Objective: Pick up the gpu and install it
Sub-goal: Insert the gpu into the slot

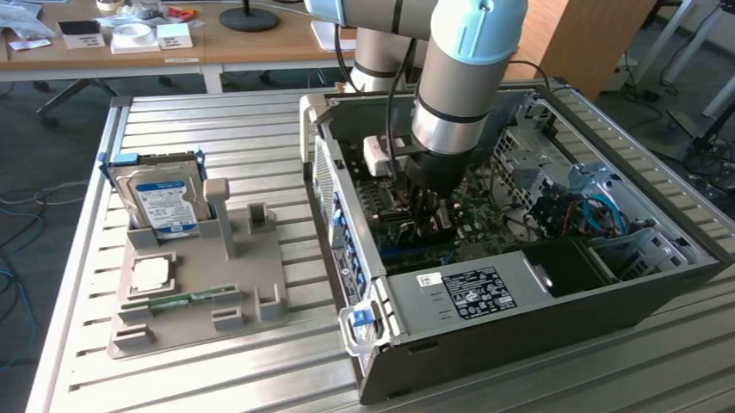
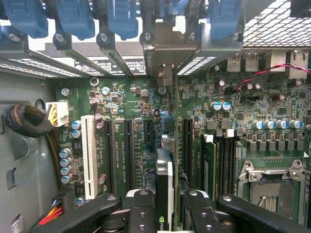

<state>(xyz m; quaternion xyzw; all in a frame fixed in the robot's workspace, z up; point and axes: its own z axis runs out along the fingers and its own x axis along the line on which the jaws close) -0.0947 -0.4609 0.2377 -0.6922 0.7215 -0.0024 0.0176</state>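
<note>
In the exterior view my gripper [image 1: 428, 219] reaches down into the open computer case [image 1: 643, 297], low over the green motherboard [image 1: 488, 219]. In the wrist view the gpu [image 2: 164, 170] appears edge-on as a thin upright card, and its pale metal bracket [image 2: 165, 48] meets the case's rear slot openings. The black fingers [image 2: 141, 211] sit on either side of the card and are shut on it. The card stands in line with the black expansion slots [image 2: 127, 150]. How deep its lower edge sits in a slot is hidden.
Blue slot latches [image 2: 121, 19] line the rear wall. A white slot [image 2: 89, 155], RAM sticks [image 2: 209, 165] and the CPU socket [image 2: 269, 179] flank the card. The power supply [image 1: 483, 288] sits at the rear end of the case's near side. Outside, a grey holder [image 1: 247, 284] carries a hard drive [image 1: 167, 202] and a RAM stick [image 1: 184, 301].
</note>
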